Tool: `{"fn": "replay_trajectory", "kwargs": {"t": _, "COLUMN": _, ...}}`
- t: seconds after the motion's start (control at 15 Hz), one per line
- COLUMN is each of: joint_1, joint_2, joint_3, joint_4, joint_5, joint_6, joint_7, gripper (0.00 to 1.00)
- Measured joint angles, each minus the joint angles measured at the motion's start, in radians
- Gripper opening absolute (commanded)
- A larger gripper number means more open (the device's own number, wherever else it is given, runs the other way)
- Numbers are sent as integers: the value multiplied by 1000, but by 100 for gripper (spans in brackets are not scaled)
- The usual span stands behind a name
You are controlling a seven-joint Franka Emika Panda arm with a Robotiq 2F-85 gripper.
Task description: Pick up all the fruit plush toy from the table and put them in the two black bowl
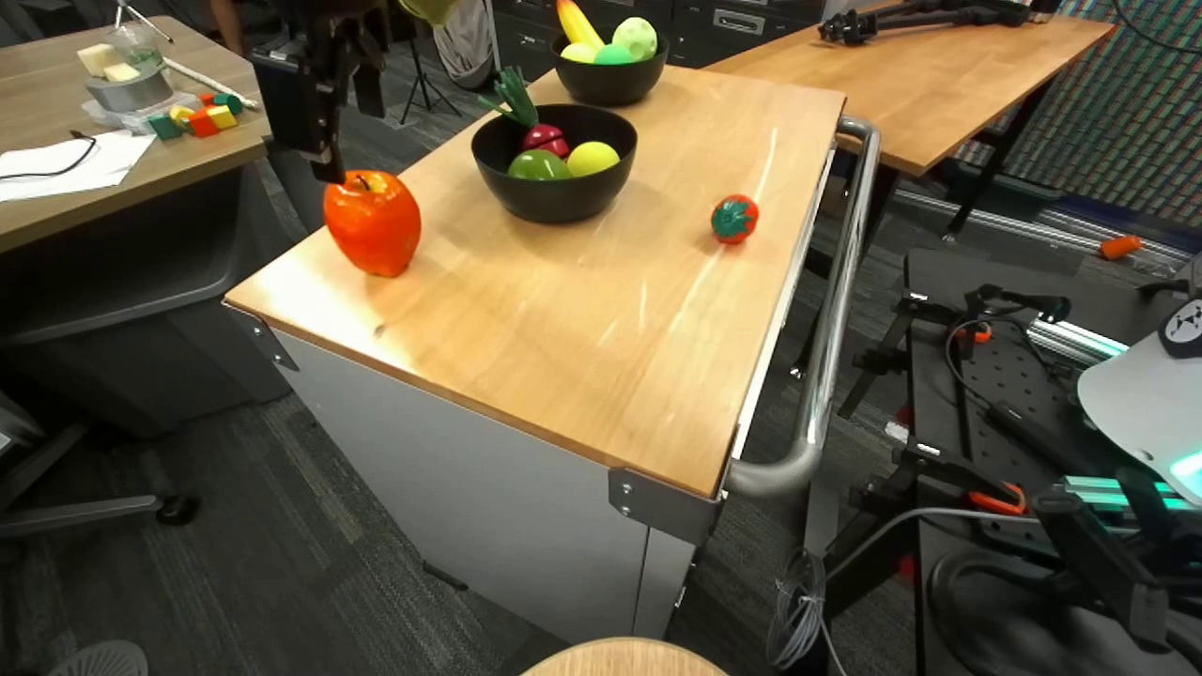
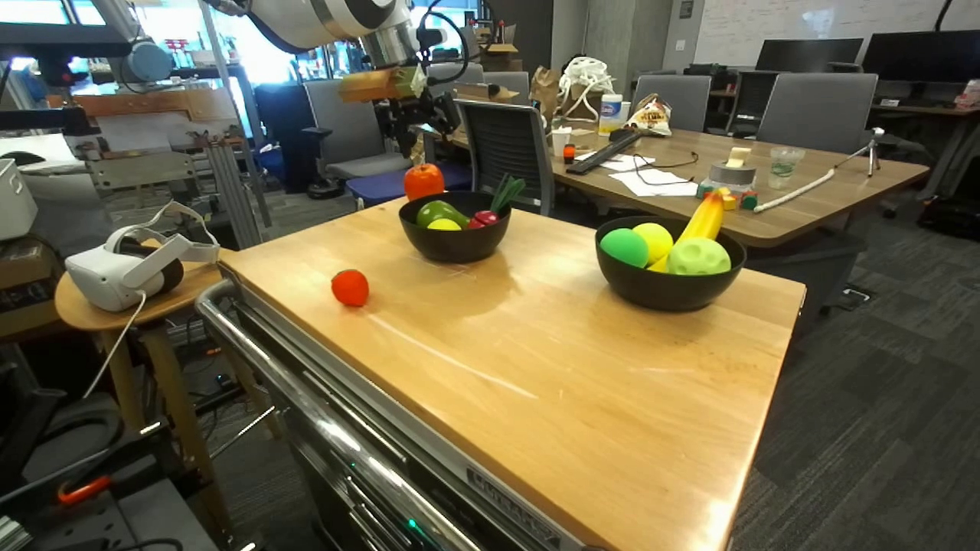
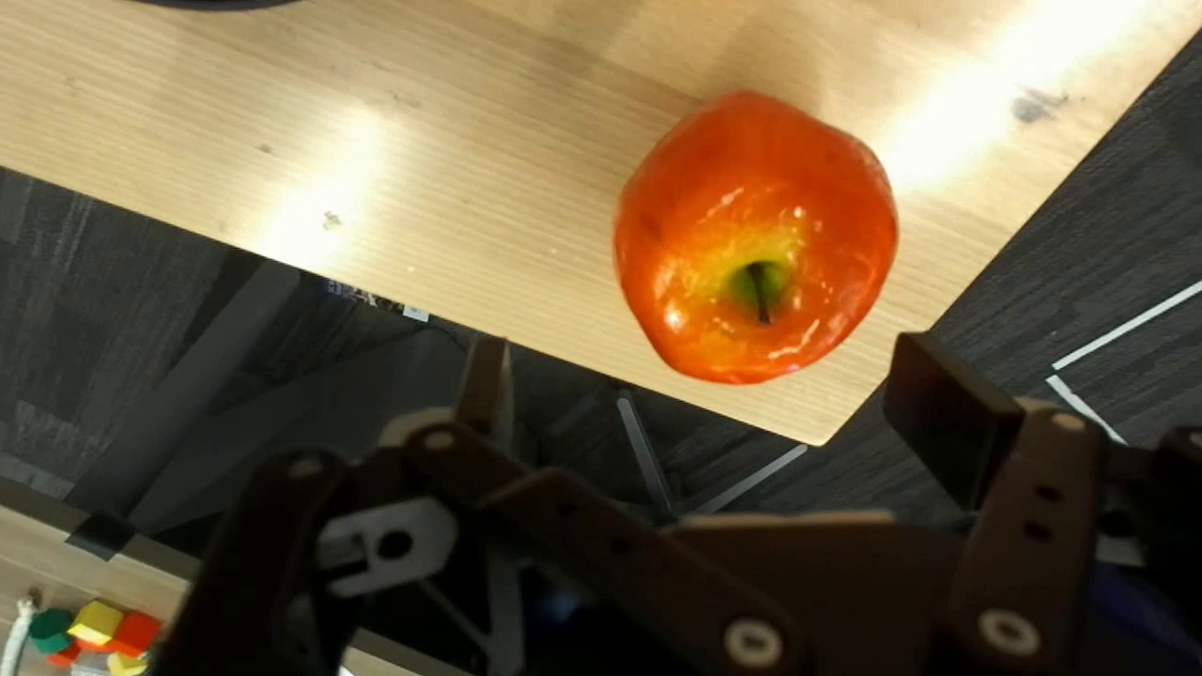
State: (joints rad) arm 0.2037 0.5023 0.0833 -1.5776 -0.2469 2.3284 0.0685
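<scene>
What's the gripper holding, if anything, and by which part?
Nothing. The gripper is open; the red apple sits on the table, not gripped.

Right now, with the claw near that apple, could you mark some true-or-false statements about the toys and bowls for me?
The banana is in one black bowl, the dark red toy in the other bowl. True.
Every fruit toy is in a bowl. False: the apple and a small red toy rest on the tabletop.
The gripper is open near the apple. True.
The apple and the small red toy touch. False: they lie well apart.
</scene>
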Motion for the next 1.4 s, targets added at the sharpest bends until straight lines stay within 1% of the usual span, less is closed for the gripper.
{"fn": "replay_trajectory", "kwargs": {"t": 0.33, "joint_1": -26, "joint_2": 44, "joint_3": 32, "joint_4": 8, "joint_5": 112, "joint_6": -6, "joint_7": -124, "gripper": 100}}
{"fn": "replay_trajectory", "kwargs": {"t": 0.53, "joint_1": -34, "joint_2": 76, "joint_3": 45, "joint_4": 32, "joint_5": 148, "joint_6": -34, "joint_7": -173, "gripper": 100}}
{"fn": "replay_trajectory", "kwargs": {"t": 0.6, "joint_1": -34, "joint_2": 87, "joint_3": 46, "joint_4": 45, "joint_5": 154, "joint_6": -52, "joint_7": -179, "gripper": 97}}
{"fn": "replay_trajectory", "kwargs": {"t": 0.67, "joint_1": -34, "joint_2": 97, "joint_3": 47, "joint_4": 59, "joint_5": 155, "joint_6": -71, "joint_7": -182, "gripper": 83}}
{"fn": "replay_trajectory", "kwargs": {"t": 0.73, "joint_1": -34, "joint_2": 106, "joint_3": 47, "joint_4": 72, "joint_5": 156, "joint_6": -87, "joint_7": -182, "gripper": 72}}
{"fn": "replay_trajectory", "kwargs": {"t": 0.8, "joint_1": -34, "joint_2": 115, "joint_3": 47, "joint_4": 86, "joint_5": 157, "joint_6": -104, "joint_7": -182, "gripper": 69}}
{"fn": "replay_trajectory", "kwargs": {"t": 0.87, "joint_1": -34, "joint_2": 122, "joint_3": 47, "joint_4": 100, "joint_5": 157, "joint_6": -119, "joint_7": -182, "gripper": 61}}
{"fn": "replay_trajectory", "kwargs": {"t": 0.93, "joint_1": -34, "joint_2": 128, "joint_3": 47, "joint_4": 114, "joint_5": 158, "joint_6": -133, "joint_7": -182, "gripper": 59}}
{"fn": "replay_trajectory", "kwargs": {"t": 1.13, "joint_1": -30, "joint_2": 128, "joint_3": 43, "joint_4": 143, "joint_5": 153, "joint_6": -200, "joint_7": -167, "gripper": 59}}
{"fn": "replay_trajectory", "kwargs": {"t": 1.27, "joint_1": -9, "joint_2": 91, "joint_3": 22, "joint_4": 138, "joint_5": 112, "joint_6": -262, "joint_7": -99, "gripper": 59}}
{"fn": "replay_trajectory", "kwargs": {"t": 1.4, "joint_1": 22, "joint_2": 8, "joint_3": -7, "joint_4": 97, "joint_5": 56, "joint_6": -345, "joint_7": 5, "gripper": 59}}
